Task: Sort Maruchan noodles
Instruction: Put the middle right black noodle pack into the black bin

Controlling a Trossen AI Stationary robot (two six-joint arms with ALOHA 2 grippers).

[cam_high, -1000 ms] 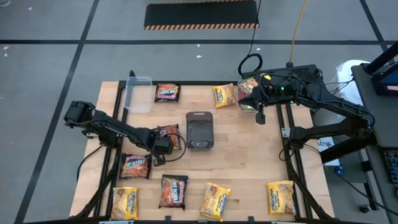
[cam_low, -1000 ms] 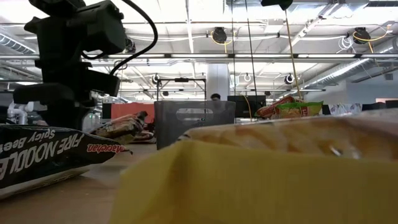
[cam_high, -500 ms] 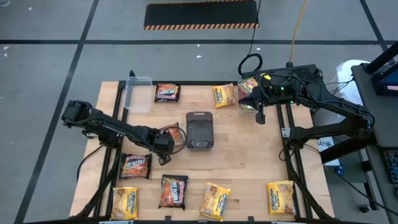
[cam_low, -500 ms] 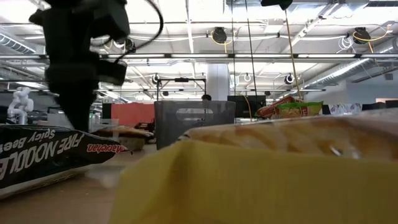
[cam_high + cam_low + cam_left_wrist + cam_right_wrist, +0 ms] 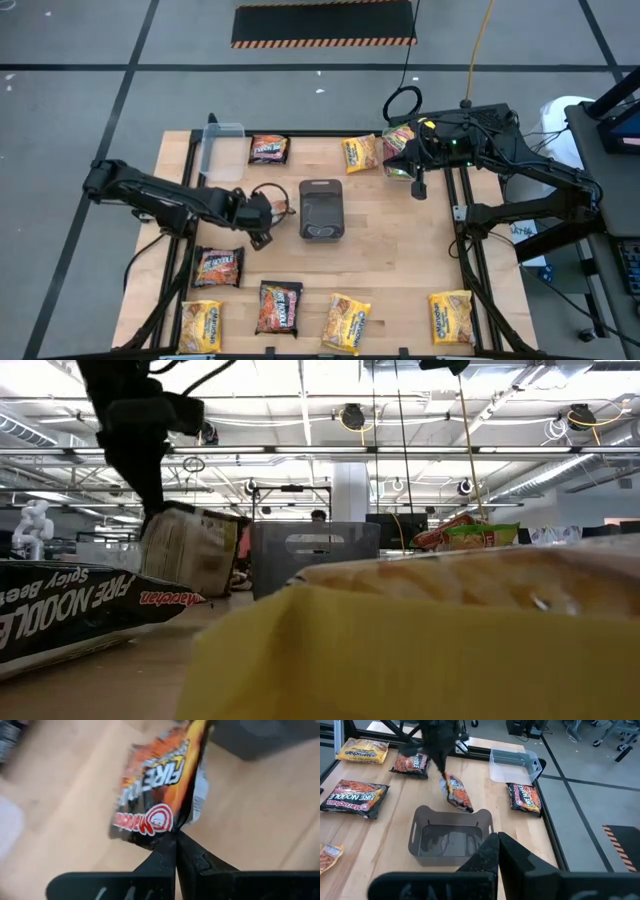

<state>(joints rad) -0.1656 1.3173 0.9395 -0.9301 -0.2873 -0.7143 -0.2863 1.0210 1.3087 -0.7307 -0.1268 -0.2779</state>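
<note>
- High view: the left end effector is reaching across the wooden table and pinching a dark Fire noodle packet just beside the dark grey tray at the centre. The right end effector is waiting near the table's far right corner, fingers closed on nothing, close to a small heap of packets. Other Maruchan packets are lying flat: a dark one beside the clear tub at the far edge, a yellow one further along that edge, dark ones and toward the near left, and yellow ones and along the near edge.
- Low view: the left arm is rising with the gripped packet hanging clear of the table, next to the tray. A dark packet and a blurred yellow one are filling the foreground.
- Left wrist view: the closed fingers are clamping the bottom seam of the Fire packet, which is standing tilted above the wood; the image is smeared, so the packet's far end is hard to make out.
- Right wrist view: the right arm's shut fingers are pointing over the tray, with the left arm dangling its packet just beyond the tray's rim and the tub further off.
</note>
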